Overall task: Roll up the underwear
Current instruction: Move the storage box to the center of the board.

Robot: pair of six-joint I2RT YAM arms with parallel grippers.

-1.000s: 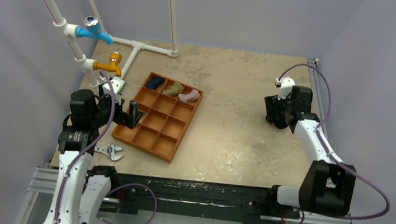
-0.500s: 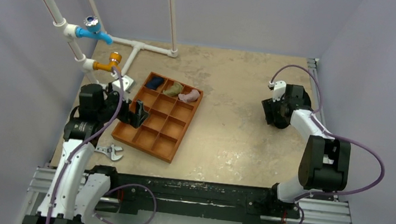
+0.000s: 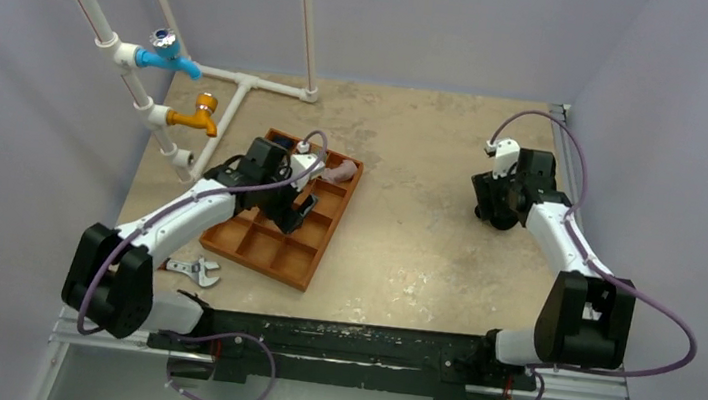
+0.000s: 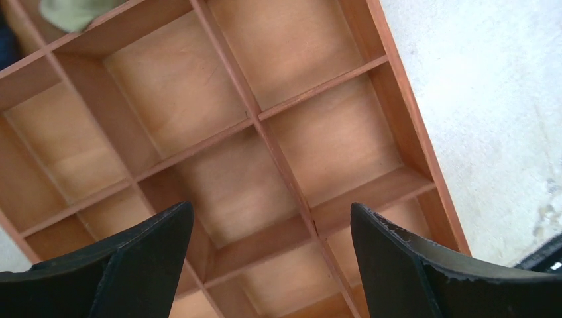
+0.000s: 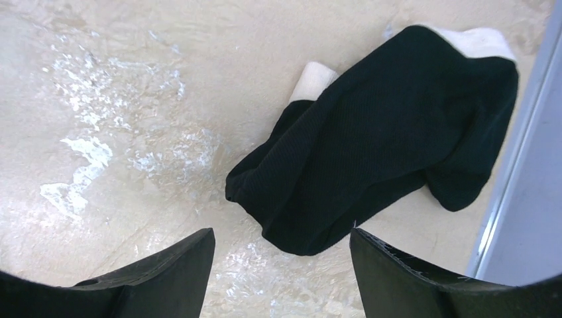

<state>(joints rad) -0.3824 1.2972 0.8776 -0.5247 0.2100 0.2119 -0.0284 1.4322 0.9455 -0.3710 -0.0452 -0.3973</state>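
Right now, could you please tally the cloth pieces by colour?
Black: 1, the underwear
Pink: 1, the pink bundle
Olive-green: 1, the olive-green bundle
Dark blue: 1, the dark blue bundle, mostly hidden
Total: 4

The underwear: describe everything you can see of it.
The underwear is a black garment of thin, finely ribbed knit, with white showing at two far edges. It lies loosely crumpled and unrolled on the beige table, close to its edge. Only the table touches it; the open right gripper hangs above it.
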